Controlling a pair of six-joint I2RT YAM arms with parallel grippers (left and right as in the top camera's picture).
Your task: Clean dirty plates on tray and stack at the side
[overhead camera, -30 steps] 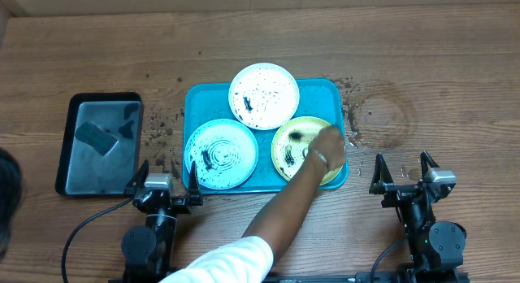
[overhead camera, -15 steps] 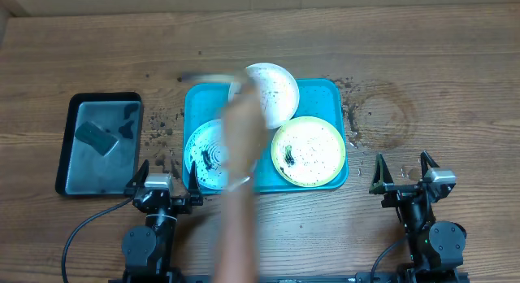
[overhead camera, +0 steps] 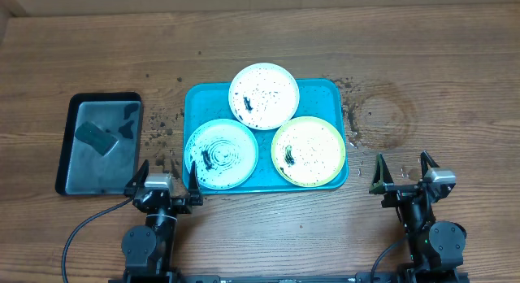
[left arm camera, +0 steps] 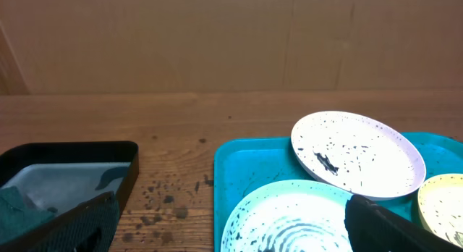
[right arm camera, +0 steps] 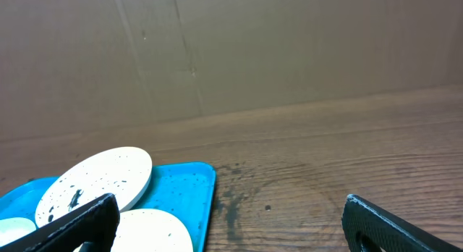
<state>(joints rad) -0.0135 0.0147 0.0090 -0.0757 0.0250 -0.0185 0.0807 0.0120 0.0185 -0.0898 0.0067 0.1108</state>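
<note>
The teal-blue tray (overhead camera: 327, 94) lies mid-table with three speckled plates on it. The white-rimmed plate (overhead camera: 263, 96) overhangs the far edge, the light teal one (overhead camera: 221, 153) sits front left, and the lime green one (overhead camera: 309, 151) front right. My left gripper (overhead camera: 166, 177) rests open at the tray's front left corner, looking at the teal plate (left arm camera: 289, 216) and white plate (left arm camera: 358, 152). To the right of the tray, my right gripper (overhead camera: 402, 173) is open over bare wood. It sees the tray's corner (right arm camera: 192, 183) and the white plate (right arm camera: 94, 179). Neither holds anything.
A black-rimmed grey tray (overhead camera: 99, 141) with a dark sponge (overhead camera: 95, 137) lies at the left. Dark dirt specks (overhead camera: 162, 128) dot the wood between the two trays. A faint ring stain (overhead camera: 382, 112) marks the table right of the teal tray. A cardboard wall (left arm camera: 217, 42) stands behind.
A person's arm that reached over the green plate swept left across the tray and has left the view. Plates and both grippers have not moved.
</note>
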